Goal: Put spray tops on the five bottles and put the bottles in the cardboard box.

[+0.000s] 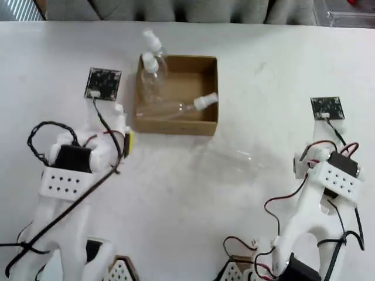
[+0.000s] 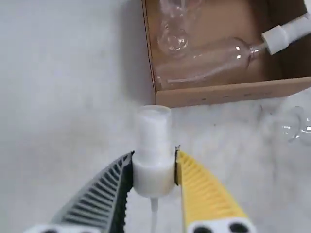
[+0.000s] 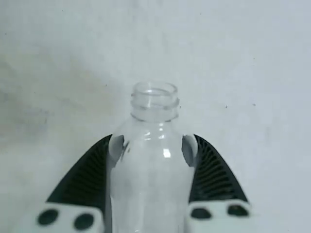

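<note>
left gripper [image 2: 153, 158] pinches 1 white plastic spray top [image 2: 153, 138], just beside box corner | brown cardboard box [image 1: 176, 126]: 1 capped clear lying bottle [image 1: 173, 109], 1 capped upright bottle [image 1: 153, 79] at left wall; rear capped bottle [image 1: 153, 42] in or behind box, can't tell | 1 loose clear bottle [image 2: 296, 127] on white table [image 1: 187, 205] | right gripper [image 3: 153, 145] clamps 1 clear uncapped plastic bottle [image 3: 153, 179] | totals: 5 bottles, 4 tops

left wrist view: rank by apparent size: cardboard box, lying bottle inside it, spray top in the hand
1. cardboard box, largest even though cut off by the frame
2. lying bottle
3. spray top, smallest, though its nearness to the camera enlarges it
</note>
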Controlling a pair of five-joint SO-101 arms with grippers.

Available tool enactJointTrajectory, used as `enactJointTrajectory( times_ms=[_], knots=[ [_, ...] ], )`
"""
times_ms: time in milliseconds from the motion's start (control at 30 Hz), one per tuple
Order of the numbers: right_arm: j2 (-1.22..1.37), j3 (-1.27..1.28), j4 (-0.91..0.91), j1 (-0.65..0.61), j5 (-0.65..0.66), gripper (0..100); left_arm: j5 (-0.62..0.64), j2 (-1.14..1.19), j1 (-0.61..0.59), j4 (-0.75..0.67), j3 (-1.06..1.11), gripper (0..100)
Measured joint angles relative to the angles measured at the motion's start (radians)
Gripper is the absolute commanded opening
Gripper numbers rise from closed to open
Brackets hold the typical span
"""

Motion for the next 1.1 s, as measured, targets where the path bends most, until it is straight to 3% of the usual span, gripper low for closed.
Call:
enactJointTrajectory(
  times_ms=[267, 400, 533, 700, 833, 1100],
  knots=[
    [0.071, 0.055, -0.057, 0.006, 0.068, 3.3, 0.025, 0.000, -0.071, -0.199, 0.206, 4],
    [0.155, 0.041, -0.058, 0.008, 0.072, 13.5, 0.025, 0.000, -0.124, -0.226, 0.244, 17],
    [0.199, -0.032, 0.021, 0.008, 0.074, 15.1, 0.025, 0.000, -0.163, -0.229, 0.279, 29],
    [0.204, -0.153, 0.181, 0.008, 0.060, 15.5, 0.025, -0.002, -0.175, -0.235, 0.290, 29],
    [0.215, -0.242, 0.307, 0.008, 0.031, 23.2, 0.025, -0.002, -0.175, -0.235, 0.290, 29],
    [0.215, -0.259, 0.336, -0.005, 0.025, 28.1, 0.025, -0.002, -0.247, -0.235, 0.290, 29]
  ],
)
